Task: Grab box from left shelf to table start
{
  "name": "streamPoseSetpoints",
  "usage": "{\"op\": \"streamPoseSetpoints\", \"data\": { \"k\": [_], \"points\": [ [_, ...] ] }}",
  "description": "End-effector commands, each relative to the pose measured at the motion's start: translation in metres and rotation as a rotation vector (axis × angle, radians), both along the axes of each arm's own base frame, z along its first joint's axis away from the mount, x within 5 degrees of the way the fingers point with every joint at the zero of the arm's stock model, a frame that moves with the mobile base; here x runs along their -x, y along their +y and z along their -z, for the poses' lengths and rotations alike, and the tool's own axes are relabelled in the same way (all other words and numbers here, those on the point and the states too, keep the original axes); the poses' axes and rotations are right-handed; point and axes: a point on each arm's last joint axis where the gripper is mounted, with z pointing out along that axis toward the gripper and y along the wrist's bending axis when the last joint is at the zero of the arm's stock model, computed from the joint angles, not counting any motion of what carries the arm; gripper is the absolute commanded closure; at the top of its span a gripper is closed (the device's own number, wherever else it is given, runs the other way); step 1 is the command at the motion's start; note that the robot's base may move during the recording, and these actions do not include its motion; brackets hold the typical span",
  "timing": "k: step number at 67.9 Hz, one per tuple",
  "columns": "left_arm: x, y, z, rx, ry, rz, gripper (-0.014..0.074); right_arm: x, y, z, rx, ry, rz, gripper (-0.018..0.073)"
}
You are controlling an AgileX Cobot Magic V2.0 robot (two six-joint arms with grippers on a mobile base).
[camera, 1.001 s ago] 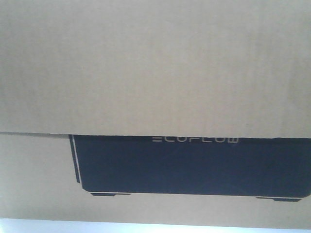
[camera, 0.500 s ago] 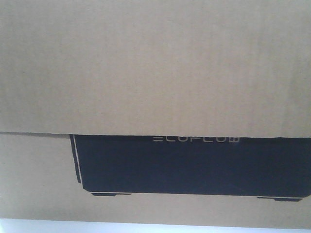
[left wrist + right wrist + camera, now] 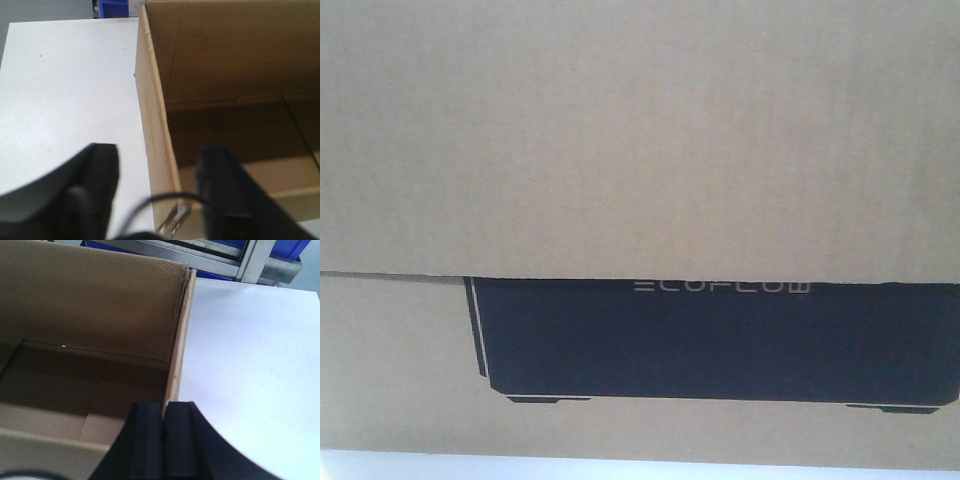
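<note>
The brown cardboard box (image 3: 620, 140) fills the front view, with its black "ECOFLOW" rectangle (image 3: 720, 340) under the plain flap. It stands open-topped on the white table (image 3: 65, 100), which is a thin pale strip (image 3: 620, 470) in the front view. My left gripper (image 3: 160, 175) is open, one finger (image 3: 100, 185) outside the box's left wall (image 3: 152, 115) and the other inside. My right gripper (image 3: 164, 415) is shut on the top edge of the box's right wall (image 3: 179, 340). The box (image 3: 75, 305) is empty inside.
A silver metal shelf rail (image 3: 200, 254) with blue bins (image 3: 280, 246) behind it runs past the table's (image 3: 250, 355) far edge. Another blue bin (image 3: 112, 7) shows beyond the table in the left wrist view. A black cable (image 3: 165, 200) loops by the left gripper.
</note>
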Motion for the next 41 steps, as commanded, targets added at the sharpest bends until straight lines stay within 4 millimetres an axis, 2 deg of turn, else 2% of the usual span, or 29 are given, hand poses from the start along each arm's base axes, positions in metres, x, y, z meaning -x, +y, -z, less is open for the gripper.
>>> {"op": "streamPoseSetpoints", "data": {
  "k": [1, 7, 14, 22, 32, 41],
  "points": [
    [0.017, 0.006, 0.002, 0.049, -0.147, 0.008, 0.0577, 0.011, -0.001, 0.002, 0.005, -0.123, 0.010, 0.0503],
    [0.033, 0.012, 0.021, 0.064, -0.194, 0.009, 0.0703, 0.023, -0.001, 0.024, 0.004, -0.138, 0.012, 0.0504],
    [0.051, 0.019, 0.044, 0.083, -0.274, 0.012, 0.0696, 0.040, -0.001, 0.052, 0.003, -0.189, 0.014, 0.0504],
    [0.065, 0.024, 0.066, 0.117, -0.364, 0.011, 0.0696, 0.055, -0.001, 0.075, 0.002, -0.280, 0.017, 0.0503],
    [0.074, 0.028, 0.090, 0.153, -0.459, 0.010, 0.0696, 0.068, -0.001, 0.094, 0.001, -0.408, 0.022, 0.0503],
    [0.078, 0.029, 0.101, 0.165, -0.499, 0.010, 0.0696, 0.072, -0.001, 0.101, 0.000, -0.484, 0.024, 0.0503]
  ]
}}
